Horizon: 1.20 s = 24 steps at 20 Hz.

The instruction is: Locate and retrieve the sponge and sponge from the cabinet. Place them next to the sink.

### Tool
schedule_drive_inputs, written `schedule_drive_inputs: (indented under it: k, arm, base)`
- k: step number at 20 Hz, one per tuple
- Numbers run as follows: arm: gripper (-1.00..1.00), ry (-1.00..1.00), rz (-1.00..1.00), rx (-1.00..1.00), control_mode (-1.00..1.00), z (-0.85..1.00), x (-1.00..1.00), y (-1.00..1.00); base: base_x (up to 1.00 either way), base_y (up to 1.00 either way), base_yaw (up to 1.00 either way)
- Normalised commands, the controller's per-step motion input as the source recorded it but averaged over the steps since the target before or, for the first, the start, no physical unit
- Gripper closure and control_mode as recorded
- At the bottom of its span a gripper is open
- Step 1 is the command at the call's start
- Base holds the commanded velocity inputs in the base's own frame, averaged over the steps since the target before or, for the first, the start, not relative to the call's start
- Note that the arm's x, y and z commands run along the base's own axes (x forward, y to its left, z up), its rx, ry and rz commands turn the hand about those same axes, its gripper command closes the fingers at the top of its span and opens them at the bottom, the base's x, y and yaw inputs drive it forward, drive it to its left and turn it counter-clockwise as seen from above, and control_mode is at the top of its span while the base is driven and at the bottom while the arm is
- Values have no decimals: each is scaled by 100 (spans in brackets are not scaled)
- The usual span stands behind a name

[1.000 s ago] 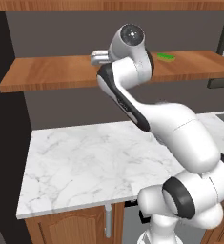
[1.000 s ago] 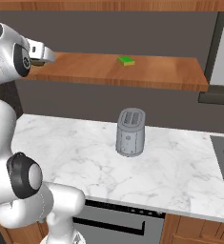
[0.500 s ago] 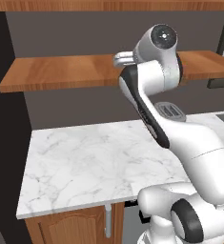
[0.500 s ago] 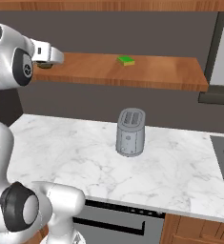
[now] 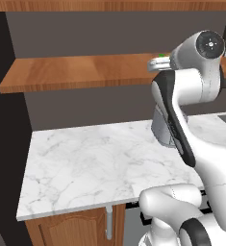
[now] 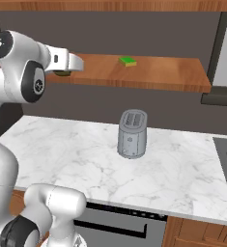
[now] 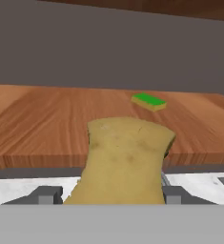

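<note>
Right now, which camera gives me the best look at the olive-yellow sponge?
The hand view: the olive-yellow sponge sits large between the finger tips, in front of the shelf edge, with the green sponge lying farther back on the board. The right base view shows just a dark sliver of it under the gripper. The left base view gives no clear look.

2 sponges. The olive-yellow sponge (image 7: 124, 159), brownish and mottled, fills the lower centre of the hand view, at the front edge of the wooden cabinet shelf (image 7: 37, 124). The green sponge (image 7: 148, 101) lies flat further back, upper right of centre.
</note>
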Motion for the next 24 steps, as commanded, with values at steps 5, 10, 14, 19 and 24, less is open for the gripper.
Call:
schedule_drive_inputs:
  k: [5, 10, 14, 19, 24]
  arm:
    - [100, -1, -8, -1, -100, 2, -54, -79]
    - [100, -1, -8, 0, -100, -1, -56, -80]
    - [100, 0, -10, 0, -100, -8, -57, -75]
    - [100, 4, -15, 0, -100, -16, -45, -66]
    - [100, 4, -16, 0, -100, -21, -39, -68]
  base:
    - [0, 0, 0]
    - [0, 0, 0]
    - [0, 0, 0]
    - [0, 0, 0]
    - [0, 0, 0]
